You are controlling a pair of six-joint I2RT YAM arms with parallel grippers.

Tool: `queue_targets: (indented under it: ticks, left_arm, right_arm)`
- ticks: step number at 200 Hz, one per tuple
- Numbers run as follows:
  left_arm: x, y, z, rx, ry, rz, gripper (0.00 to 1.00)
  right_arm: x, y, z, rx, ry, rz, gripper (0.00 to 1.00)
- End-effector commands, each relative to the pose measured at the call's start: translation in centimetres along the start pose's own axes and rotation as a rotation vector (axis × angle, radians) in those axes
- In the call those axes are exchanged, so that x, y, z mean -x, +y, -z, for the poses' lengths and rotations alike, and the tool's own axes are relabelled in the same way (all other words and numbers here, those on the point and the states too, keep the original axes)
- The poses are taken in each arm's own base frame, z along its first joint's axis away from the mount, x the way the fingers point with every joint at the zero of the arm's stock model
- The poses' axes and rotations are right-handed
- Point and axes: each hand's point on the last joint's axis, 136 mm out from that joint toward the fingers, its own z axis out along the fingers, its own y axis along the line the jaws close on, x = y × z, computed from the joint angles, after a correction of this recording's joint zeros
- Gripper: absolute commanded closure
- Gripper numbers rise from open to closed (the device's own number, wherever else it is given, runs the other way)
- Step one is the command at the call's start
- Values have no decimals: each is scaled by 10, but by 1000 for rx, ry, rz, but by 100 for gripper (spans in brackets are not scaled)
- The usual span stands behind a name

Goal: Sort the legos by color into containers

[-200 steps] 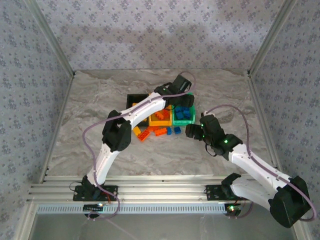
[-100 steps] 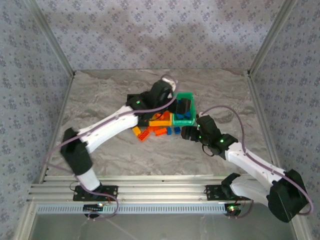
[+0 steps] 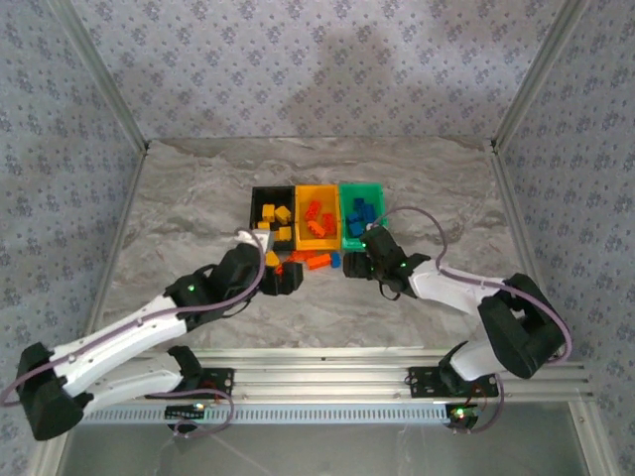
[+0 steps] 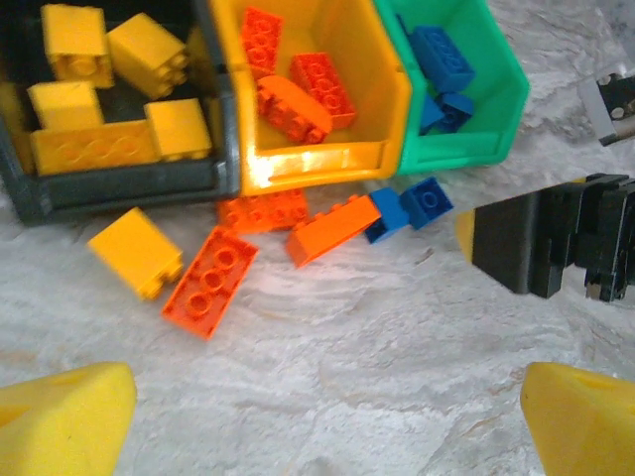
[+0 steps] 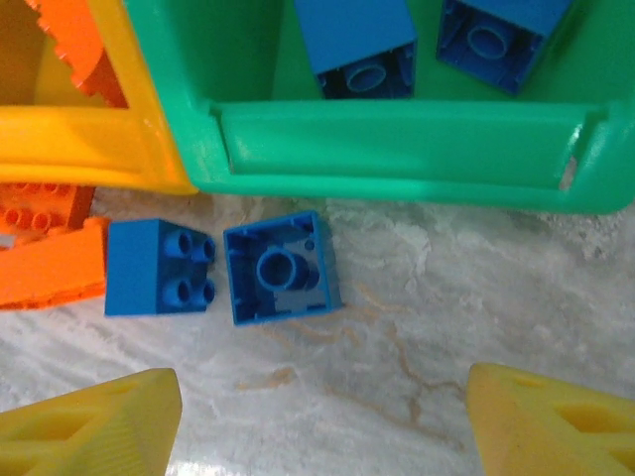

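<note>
A sideways blue lego (image 5: 157, 268) and an overturned blue lego (image 5: 281, 270) lie side by side on the table, just in front of the green bin (image 5: 397, 149). Orange legos (image 5: 50, 263) crowd the sideways one. The right gripper (image 5: 322, 416) hovers above the pair, fingers spread wide and empty. Farther from the green bin, the left gripper (image 4: 317, 421) is likewise spread wide.

Marble table (image 3: 189, 198) bears three bins (image 4: 317, 167), loose legos (image 4: 210, 281).
</note>
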Motion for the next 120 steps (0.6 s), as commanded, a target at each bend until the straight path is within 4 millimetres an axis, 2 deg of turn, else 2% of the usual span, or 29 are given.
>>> queue_targets:
  ticks: [1, 49, 90, 120]
  left_arm:
    - [-2, 18, 12, 44, -44, 74, 1]
    - [-17, 33, 16, 51, -44, 123, 1]
    - [-19, 37, 17, 68, -42, 120, 0]
    - [-20, 39, 17, 75, -41, 113, 1]
  right_arm:
    - [23, 2, -7, -28, -67, -33, 25]
    - [23, 6, -27, -47, -37, -49, 29]
    - [2, -20, -30, -174, 33, -93, 39]
    - [-16, -46, -17, -255, 50, -139, 45]
